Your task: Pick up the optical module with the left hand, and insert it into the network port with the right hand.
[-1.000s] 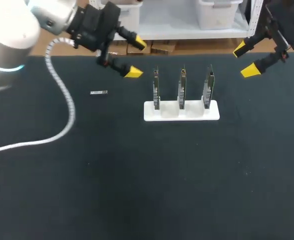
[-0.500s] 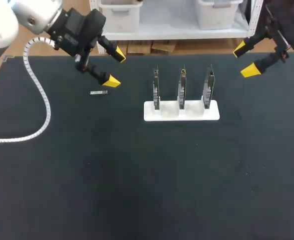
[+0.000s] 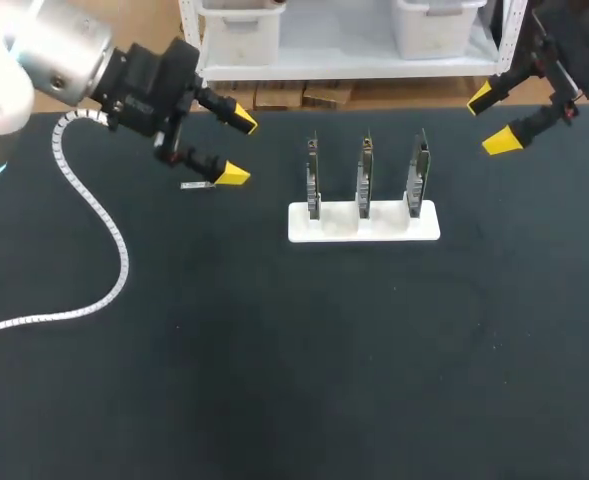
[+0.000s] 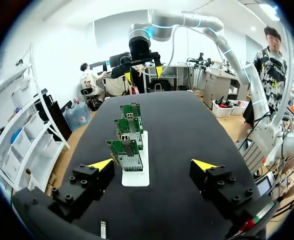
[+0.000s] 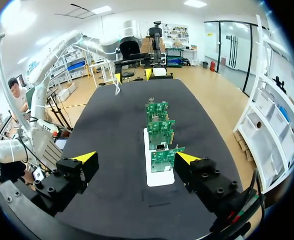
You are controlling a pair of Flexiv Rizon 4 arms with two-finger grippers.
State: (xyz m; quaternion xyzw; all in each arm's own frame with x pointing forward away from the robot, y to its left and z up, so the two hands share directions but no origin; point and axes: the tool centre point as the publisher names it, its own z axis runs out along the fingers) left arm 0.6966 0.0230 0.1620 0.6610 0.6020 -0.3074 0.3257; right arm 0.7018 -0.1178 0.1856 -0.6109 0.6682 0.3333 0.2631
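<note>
The optical module, a small silver bar, lies flat on the black table left of the stand. My left gripper hangs open just above and to the right of it, the nearer yellow fingertip close beside its end. In the left wrist view the module shows under that gripper, back beneath one finger. Three upright green circuit boards with metal network ports stand in a white stand. My right gripper is open, high at the table's far right edge, holding nothing.
A white ribbed cable trails from my left arm across the table's left part. In the right wrist view the stand and boards lie ahead of the right gripper, with bare black tabletop all around.
My left gripper swung leftward from near the boards, then came down closer to the module, staying open. The right arm, module and stand kept still.
</note>
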